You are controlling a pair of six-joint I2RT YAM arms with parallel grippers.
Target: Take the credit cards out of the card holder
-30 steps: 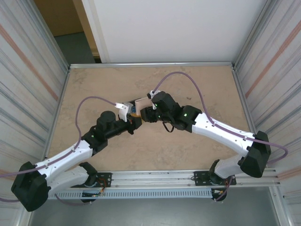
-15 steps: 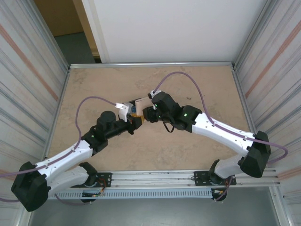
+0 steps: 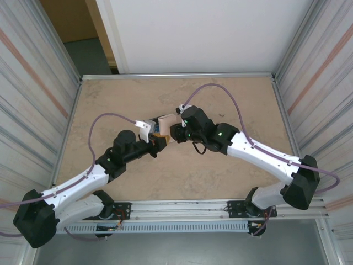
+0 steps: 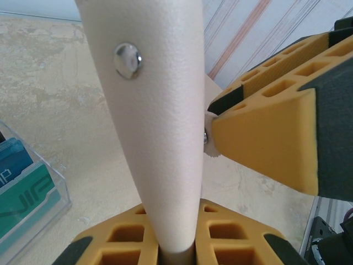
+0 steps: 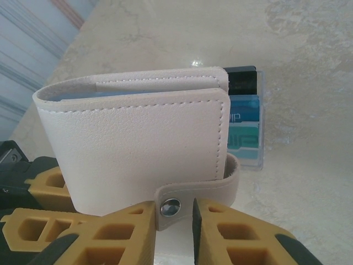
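Note:
The card holder (image 5: 138, 143) is a cream folding wallet, held closed and upright above the table. My left gripper (image 4: 176, 245) is shut on its lower edge, and the holder's side (image 4: 160, 121) rises from between those fingers. My right gripper (image 5: 174, 221) is closing on the snap end of the closure tab (image 5: 182, 201). From above, the left gripper (image 3: 159, 141) and the right gripper (image 3: 172, 132) meet at the holder (image 3: 165, 120) in mid-table. The edge of a blue card inside the holder shows at its open top.
A clear case of black, blue and teal cards (image 5: 244, 124) lies on the table just behind the holder, and its corner is in the left wrist view (image 4: 25, 185). Metal rails (image 3: 176, 75) edge the marble table (image 3: 231, 99). Purple cables arch over both arms.
My right gripper's jaws have narrowed around the closure tab and the right wrist has shifted slightly. The left arm and the holder have stayed put.

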